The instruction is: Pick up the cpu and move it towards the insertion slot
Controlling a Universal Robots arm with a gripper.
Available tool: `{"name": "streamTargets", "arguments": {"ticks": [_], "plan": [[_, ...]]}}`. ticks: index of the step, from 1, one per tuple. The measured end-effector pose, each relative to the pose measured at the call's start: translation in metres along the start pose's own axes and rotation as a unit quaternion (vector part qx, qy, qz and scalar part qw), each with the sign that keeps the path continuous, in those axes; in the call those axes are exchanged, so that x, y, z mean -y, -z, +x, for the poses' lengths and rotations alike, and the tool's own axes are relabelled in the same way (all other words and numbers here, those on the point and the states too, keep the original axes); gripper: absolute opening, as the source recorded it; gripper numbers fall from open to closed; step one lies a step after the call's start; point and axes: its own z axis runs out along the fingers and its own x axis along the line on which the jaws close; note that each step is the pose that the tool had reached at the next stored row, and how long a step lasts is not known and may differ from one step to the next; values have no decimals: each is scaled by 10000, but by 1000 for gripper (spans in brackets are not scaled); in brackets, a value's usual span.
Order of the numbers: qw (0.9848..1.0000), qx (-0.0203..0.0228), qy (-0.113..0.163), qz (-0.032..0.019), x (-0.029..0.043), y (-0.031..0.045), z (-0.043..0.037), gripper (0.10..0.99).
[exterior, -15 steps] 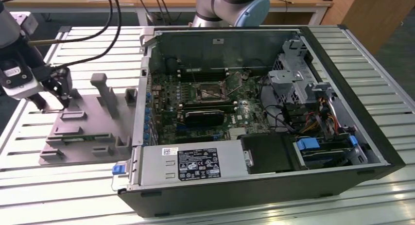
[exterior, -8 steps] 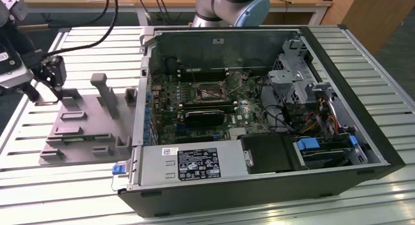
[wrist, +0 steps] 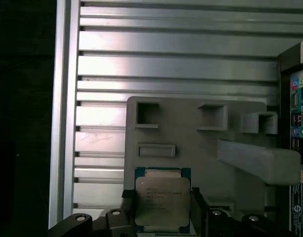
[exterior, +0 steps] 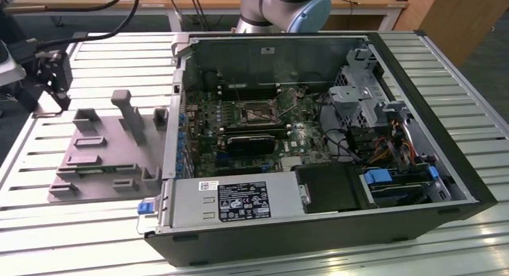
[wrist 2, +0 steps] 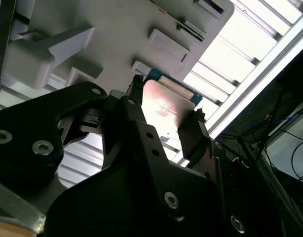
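Silver-topped, the cpu (wrist: 162, 203) is clamped by its side edges in our gripper (wrist: 161, 196), above an edge of the grey fixture (wrist: 191, 148); we should carry it level toward the insertion slot (exterior: 256, 113).

One cpu (wrist: 161, 201), one insertion slot (exterior: 256, 111), one open computer case (exterior: 270, 60), one grey parts holder (exterior: 102, 155)

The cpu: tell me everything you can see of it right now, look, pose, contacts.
The cpu is a flat square chip, shiny silver metal lid with faint print, teal-green rim. It sits between the gripper's two dark fingers, which close on its opposite edges in both wrist views. Behind it is the grey fixture plate; whether it rests there or is lifted, I cannot tell.
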Motion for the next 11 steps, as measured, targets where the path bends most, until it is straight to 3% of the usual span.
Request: {"name": "streamTargets", "arguments": {"ticks": [11], "plan": [[10000,25,1,0,-16,404,-6,537]]}}
